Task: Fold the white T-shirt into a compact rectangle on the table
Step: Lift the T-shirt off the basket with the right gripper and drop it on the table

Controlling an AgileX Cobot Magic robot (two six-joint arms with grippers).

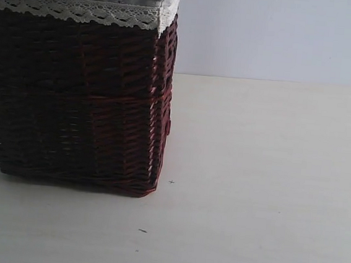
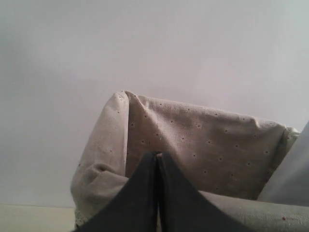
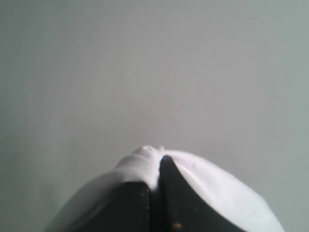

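Currently the right gripper (image 3: pixel 155 186) pinches the white T-shirt (image 3: pixel 217 193), the left gripper (image 2: pixel 157 162) sits closed before the liner (image 2: pixel 203 150) of the wicker basket (image 1: pixel 73 97), and open tabletop (image 1: pixel 264 177) spreads from the basket's edge toward 3 o'clock.

Soft even light, faint shadows, wrist views hazy

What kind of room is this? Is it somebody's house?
Probably a plain indoor work spot for laundry: a dark wicker basket with a lace-trimmed liner stands on a pale table before a blank wall.
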